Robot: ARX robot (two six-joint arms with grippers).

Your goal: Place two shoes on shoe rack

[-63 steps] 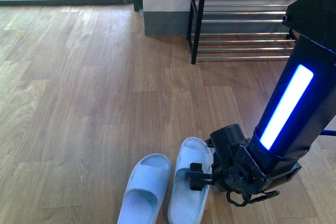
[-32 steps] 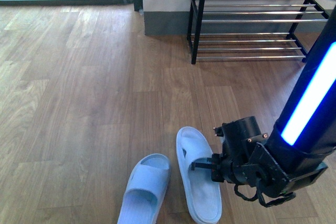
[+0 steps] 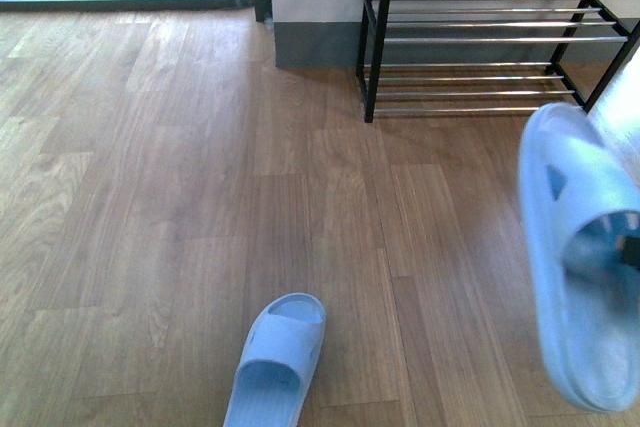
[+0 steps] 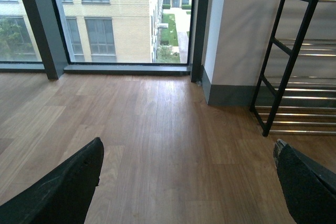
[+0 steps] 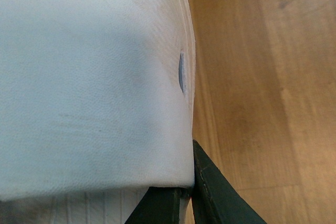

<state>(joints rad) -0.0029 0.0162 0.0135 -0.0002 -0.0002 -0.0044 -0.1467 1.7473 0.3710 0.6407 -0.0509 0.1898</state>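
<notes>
So the right gripper (image 5: 181,195) was clamped onto one pale blue rubber slide sandal (image 3: 580,257). The sandal hung up off the wooden plank floor (image 3: 180,197) on the robot's right, blurry and close to the front camera. The matching pale blue slide (image 3: 275,362) lay flat on the floor, well apart from it. The left gripper (image 4: 186,179) was spread wide, holding nothing. The black-framed shoe rack with chrome bars (image 3: 480,42) stood by the wall beyond both.

Matte black left gripper fingers (image 4: 59,191)
</notes>
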